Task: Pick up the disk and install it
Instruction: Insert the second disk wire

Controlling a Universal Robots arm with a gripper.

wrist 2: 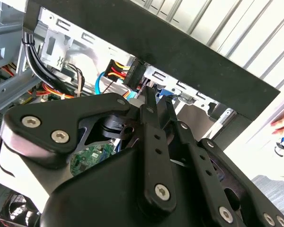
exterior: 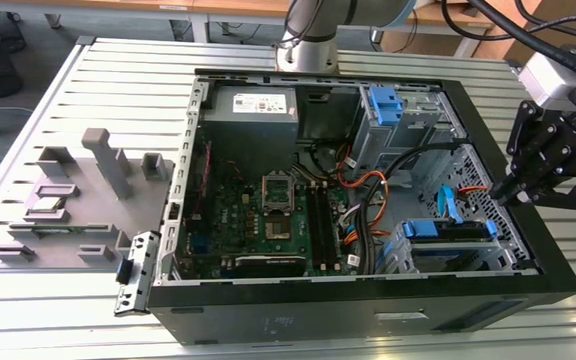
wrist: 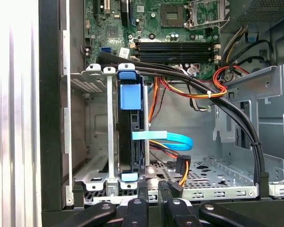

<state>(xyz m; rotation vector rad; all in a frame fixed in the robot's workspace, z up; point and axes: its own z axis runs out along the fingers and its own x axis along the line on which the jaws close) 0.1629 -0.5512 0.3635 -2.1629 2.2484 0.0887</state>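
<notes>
My gripper (exterior: 516, 196) hangs over the computer case's (exterior: 368, 300) edge, fingers nearly together, holding nothing. The disk (wrist: 131, 137) sits upright in its drive cage (wrist: 97, 142).

Pincer (exterior: 516, 196) empty, jaws nearly together

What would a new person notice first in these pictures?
Probably the open computer case on the slatted table, its green motherboard exposed. Next, the black gripper at the case's edge on the exterior view's right, near the disk in its blue caddy, seated in the drive cage.
</notes>
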